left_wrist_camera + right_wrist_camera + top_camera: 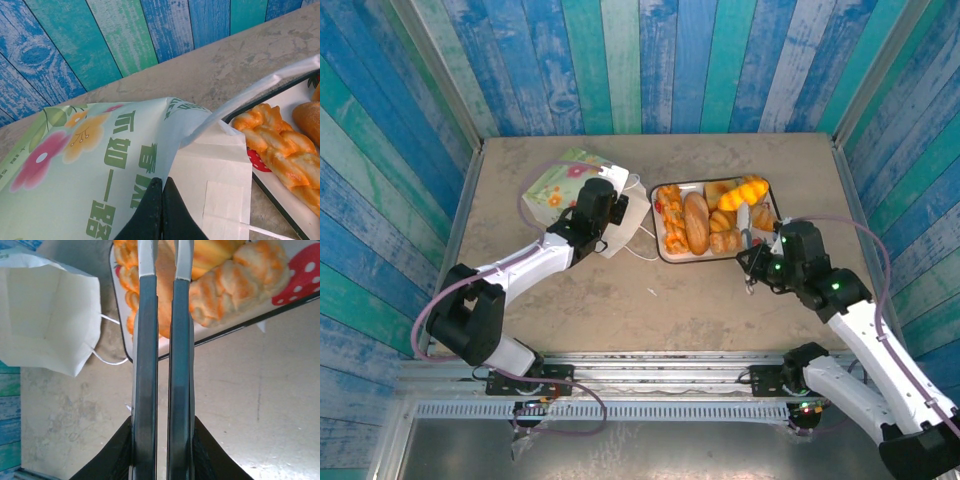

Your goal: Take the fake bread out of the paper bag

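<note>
The paper bag lies on its side at the back left, pale green with flowers and green lettering, its open mouth turned toward the tray. My left gripper is shut, its tips pinching a fold of the bag. The fake bread, orange and brown pieces, lies in the strawberry-print tray. My right gripper is shut on metal tongs whose tips reach over the tray's near edge. What is inside the bag is hidden.
A thin white handle loop of the bag trails on the tabletop between bag and tray. Blue and green plank walls close the table on three sides. Bare tabletop lies between the tray and the arm bases.
</note>
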Tool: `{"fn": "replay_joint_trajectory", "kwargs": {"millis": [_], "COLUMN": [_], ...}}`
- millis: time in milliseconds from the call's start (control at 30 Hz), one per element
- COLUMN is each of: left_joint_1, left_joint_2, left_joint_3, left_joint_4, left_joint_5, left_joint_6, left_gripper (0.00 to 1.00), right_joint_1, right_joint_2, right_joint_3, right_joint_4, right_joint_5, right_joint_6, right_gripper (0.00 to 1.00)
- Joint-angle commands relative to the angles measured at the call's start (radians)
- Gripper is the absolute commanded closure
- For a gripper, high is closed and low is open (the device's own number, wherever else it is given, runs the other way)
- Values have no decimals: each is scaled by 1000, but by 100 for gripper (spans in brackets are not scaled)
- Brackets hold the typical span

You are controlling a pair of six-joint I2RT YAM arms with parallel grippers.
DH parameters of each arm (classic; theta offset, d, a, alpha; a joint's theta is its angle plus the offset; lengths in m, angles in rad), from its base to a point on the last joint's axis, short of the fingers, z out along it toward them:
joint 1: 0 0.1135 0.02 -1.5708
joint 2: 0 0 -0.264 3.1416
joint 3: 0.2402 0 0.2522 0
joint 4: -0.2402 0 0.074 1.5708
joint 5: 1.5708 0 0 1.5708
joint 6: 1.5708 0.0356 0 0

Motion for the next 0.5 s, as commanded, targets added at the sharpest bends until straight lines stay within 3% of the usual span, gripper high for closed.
{"fn": "replay_joint_trajectory", "kwargs": {"millis": [0, 467], "left_joint_1": [3, 3], "left_joint_2": [-39, -52], "left_joint_3": [12, 11], "left_joint_4": [-5, -9], "left_joint_5": [8, 15], "left_joint_6": [-15, -10], "left_gripper": [100, 100], "right_joint_1": [-30, -102], "right_joint_2": [11, 133], "right_joint_3": [-5, -9], "right_joint_4": [-17, 0], "right_joint_5": [-49, -135], "right_joint_6": [-64, -132], "right_gripper": [95, 95]}}
